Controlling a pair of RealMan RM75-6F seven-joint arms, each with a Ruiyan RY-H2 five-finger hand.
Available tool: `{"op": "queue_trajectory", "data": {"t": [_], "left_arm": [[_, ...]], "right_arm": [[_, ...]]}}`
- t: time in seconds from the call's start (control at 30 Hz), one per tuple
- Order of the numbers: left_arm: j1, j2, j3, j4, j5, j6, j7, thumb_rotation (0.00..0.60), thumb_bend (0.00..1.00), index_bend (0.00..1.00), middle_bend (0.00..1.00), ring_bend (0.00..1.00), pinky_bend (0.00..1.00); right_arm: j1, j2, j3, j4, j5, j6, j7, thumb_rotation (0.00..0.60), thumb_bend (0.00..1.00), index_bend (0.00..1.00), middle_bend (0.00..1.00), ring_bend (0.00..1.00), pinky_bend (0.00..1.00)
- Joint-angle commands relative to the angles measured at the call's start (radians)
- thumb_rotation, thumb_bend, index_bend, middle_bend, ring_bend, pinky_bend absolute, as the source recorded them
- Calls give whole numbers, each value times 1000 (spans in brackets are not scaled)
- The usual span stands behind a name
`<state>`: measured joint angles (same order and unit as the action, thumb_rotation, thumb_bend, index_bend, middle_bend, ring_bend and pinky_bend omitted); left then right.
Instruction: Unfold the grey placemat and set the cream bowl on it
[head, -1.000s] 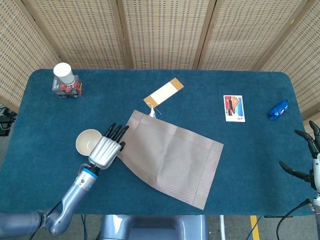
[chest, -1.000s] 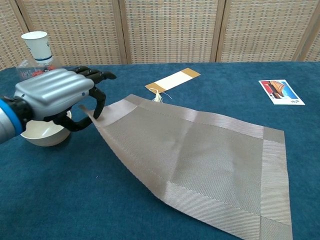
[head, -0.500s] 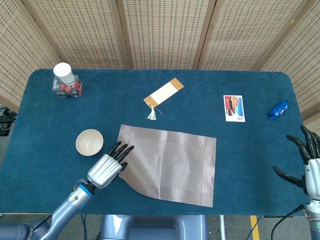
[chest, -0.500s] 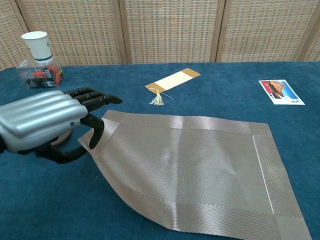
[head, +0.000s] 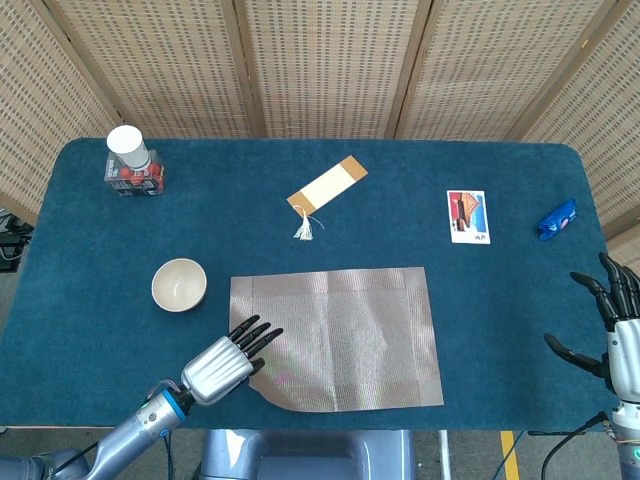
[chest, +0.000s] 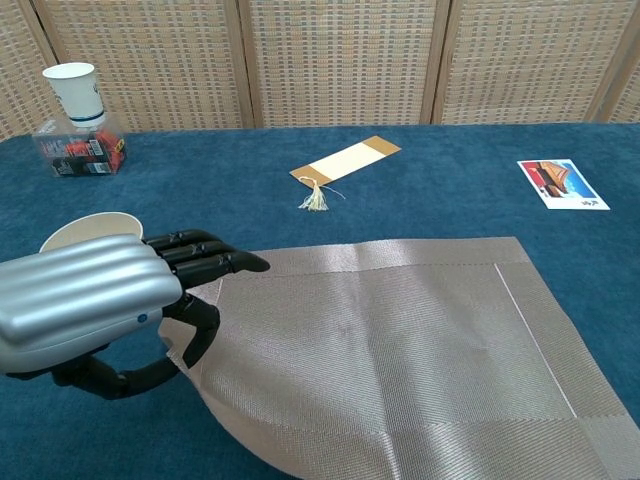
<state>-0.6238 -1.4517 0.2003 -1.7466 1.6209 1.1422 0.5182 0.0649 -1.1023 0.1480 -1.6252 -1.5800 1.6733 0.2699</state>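
Placemat swung square to the table edge and pulled nearer, the left hand drawn back with it.

The grey placemat (head: 335, 338) now lies unfolded and nearly flat on the blue table (head: 500, 320), its long sides parallel to the near edge; half a second ago it sat skewed. It is a woven grey-beige sheet with a wider border band, and its near-left corner is lifted and curled where the left hand (head: 225, 362) pinches it between thumb and fingers. The cream bowl (head: 179, 284) stands upright on the cloth just left of the mat, apart from it. The right hand (head: 620, 335) hovers at the table's right edge, fingers spread, holding nothing. No writing on the white paper cup (head: 127, 147), the bookmark (head: 326, 187) or the picture card (head: 467, 216) is legible.
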Motion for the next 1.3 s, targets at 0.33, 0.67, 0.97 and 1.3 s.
{"op": "queue_trajectory", "data": {"t": [0.33, 0.67, 0.97, 1.3], "left_arm": [[33, 74, -5, 10, 6, 14, -75, 600, 127, 108, 0, 0, 0], [104, 140, -25, 28, 8, 114, -143, 600, 129, 115, 0, 0, 0], [139, 135, -138, 146, -176, 108, -184, 600, 139, 210, 0, 0, 0], [130, 55, -200, 356, -323, -20, -226, 600, 148, 239, 0, 0, 0]], "right_arm": [[4, -7, -3, 2, 0, -9, -13, 600, 225, 238, 0, 0, 0], [6, -11, -11, -1, -10, -13, -31, 600, 224, 238, 0, 0, 0], [4, -10, -16, -7, -17, -10, -39, 600, 224, 238, 0, 0, 0], [8, -12, -16, -7, -9, -22, -50, 600, 224, 238, 0, 0, 0]]}}
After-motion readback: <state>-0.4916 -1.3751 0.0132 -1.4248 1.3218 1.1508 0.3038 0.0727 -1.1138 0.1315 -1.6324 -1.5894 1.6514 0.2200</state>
